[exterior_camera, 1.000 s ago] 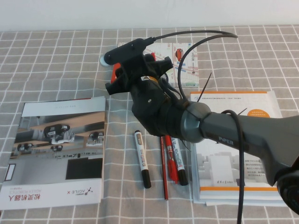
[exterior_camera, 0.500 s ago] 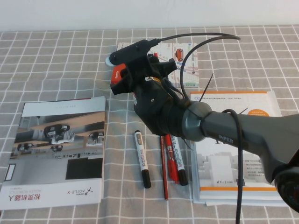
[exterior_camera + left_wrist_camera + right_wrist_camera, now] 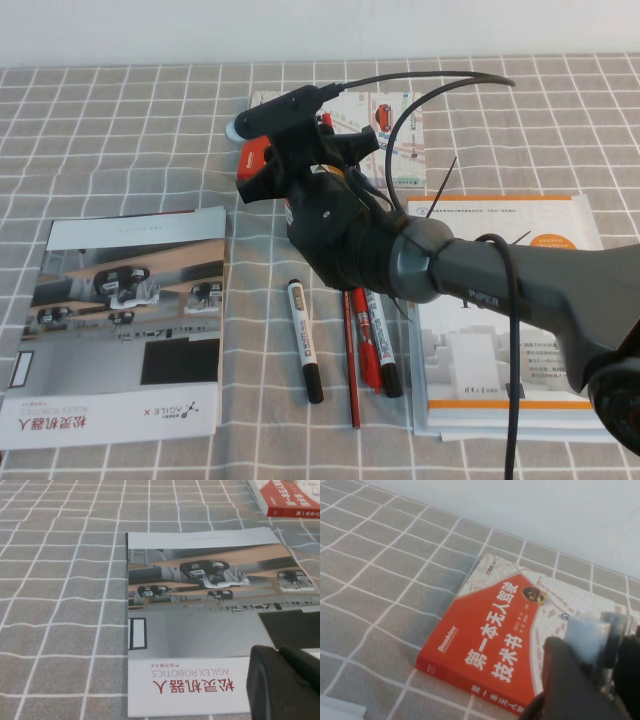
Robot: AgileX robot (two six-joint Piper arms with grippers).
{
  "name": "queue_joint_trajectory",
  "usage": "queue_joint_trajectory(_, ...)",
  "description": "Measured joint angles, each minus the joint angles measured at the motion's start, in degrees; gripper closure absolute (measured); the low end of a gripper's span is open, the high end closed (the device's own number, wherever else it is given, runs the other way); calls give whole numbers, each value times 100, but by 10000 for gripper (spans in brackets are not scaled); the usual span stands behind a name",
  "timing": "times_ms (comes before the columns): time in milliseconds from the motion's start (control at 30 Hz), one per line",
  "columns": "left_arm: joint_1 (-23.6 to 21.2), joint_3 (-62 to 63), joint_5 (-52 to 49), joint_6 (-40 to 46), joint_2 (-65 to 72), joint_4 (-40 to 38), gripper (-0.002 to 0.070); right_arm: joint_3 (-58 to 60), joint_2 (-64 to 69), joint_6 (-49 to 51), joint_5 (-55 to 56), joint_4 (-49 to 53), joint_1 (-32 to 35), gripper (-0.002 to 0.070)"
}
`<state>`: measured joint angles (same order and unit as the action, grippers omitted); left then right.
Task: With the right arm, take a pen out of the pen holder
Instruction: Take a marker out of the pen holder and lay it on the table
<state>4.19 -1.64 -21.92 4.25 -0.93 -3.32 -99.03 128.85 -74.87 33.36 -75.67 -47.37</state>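
Nudged slightly rightward, my right gripper [image 3: 600,680] uncovers more of the orange-covered book [image 3: 257,165] and sits against the pale translucent pen holder [image 3: 237,130] near the tabletop's far edge. The holder is already in its grip and moves along with it. The left gripper [image 3: 285,685] shows in its own wrist view, in front of the grey brochure's near-right corner.
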Motion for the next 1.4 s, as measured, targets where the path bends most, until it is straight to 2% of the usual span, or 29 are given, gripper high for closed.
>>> queue_joint_trajectory(300,0,0,0,0,0,0,678,0,0,0,0,1,0,551)
queue_joint_trajectory(533,0,0,0,0,0,0,678,0,-11,0,-109,1,0,670)
queue_joint_trajectory(933,0,0,0,0,0,0,678,0,-227,-130,-145,-27,-33,686)
queue_joint_trajectory(1000,0,0,0,0,0,0,678,0,-227,-130,-145,-26,-33,668)
queue_joint_trajectory(1067,0,0,0,0,0,0,678,0,-227,-130,-145,-26,-33,620)
queue_joint_trajectory(1300,0,0,0,0,0,0,678,233,-247,-130,445,-29,-44,335)
queue_joint_trajectory(1400,0,0,0,0,0,0,678,509,-257,-130,520,-29,-56,286)
